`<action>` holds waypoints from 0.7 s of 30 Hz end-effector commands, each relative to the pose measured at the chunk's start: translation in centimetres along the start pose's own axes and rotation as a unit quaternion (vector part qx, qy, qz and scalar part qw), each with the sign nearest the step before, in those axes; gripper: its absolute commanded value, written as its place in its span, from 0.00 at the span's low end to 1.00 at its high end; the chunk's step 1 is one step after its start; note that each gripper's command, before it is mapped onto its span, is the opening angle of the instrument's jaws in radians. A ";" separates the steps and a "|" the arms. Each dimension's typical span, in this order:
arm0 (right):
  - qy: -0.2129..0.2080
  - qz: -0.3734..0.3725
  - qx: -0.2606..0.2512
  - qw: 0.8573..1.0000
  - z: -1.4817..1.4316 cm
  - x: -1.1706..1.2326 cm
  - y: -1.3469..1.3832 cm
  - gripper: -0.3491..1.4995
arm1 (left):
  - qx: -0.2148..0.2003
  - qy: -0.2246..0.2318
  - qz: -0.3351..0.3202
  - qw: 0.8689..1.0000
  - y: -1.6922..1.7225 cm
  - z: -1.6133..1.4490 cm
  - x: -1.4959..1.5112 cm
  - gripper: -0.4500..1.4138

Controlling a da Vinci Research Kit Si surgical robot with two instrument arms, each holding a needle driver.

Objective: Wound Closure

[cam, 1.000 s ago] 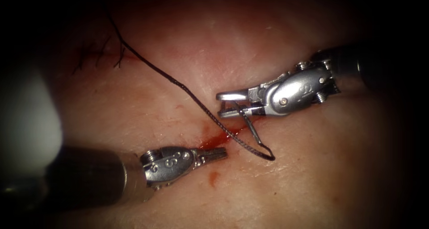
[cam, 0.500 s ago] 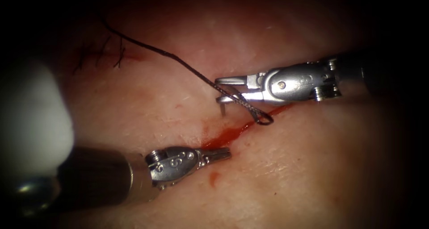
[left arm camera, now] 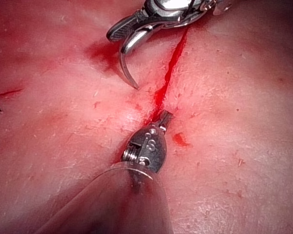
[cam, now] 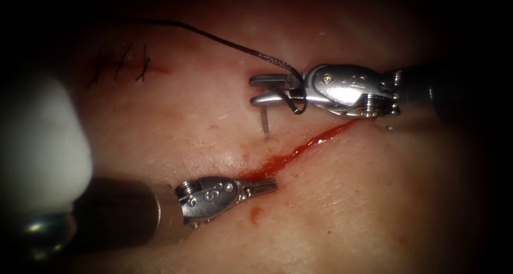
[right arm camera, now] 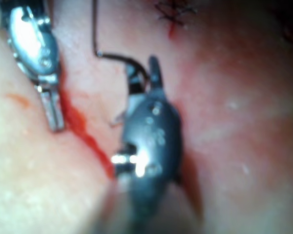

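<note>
Your right gripper [cam: 267, 89] pinches the stiff, slippery needle [cam: 264, 122] near its thread [cam: 235, 45] end, tip hanging just above the cut [cam: 299, 148]; left gripper [cam: 265, 186], pressed together, holds nothing.

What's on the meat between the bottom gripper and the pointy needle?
In the endoscope view, between the left gripper and the needle lies the cut with red fluid in it, then bare tissue.

Two slim steel jawed tools: the right tool [cam: 267, 89] and the left tool [cam: 267, 186]. One curved steel needle [cam: 264, 122]. One dark braided thread [cam: 235, 45]. One red fluid-lined cut [cam: 299, 148]. Three dark finished stitches [cam: 120, 65], upper left.
</note>
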 end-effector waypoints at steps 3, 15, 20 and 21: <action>0.000 0.031 0.003 1.000 0.08 0.05 0.00 0.00 | -0.002 -0.005 -0.003 1.000 0.08 0.09 -0.10 0.11; -0.006 0.152 0.020 0.988 0.05 0.27 0.05 0.00 | -0.002 -0.013 -0.003 1.000 0.07 0.08 -0.16 0.11; -0.017 0.219 0.044 0.975 0.08 0.22 -0.02 0.00 | -0.003 -0.014 -0.002 1.000 0.06 0.06 -0.17 0.11; -0.017 0.219 0.044 0.975 0.08 0.22 -0.02 0.00 | -0.003 -0.014 -0.002 1.000 0.06 0.06 -0.17 0.11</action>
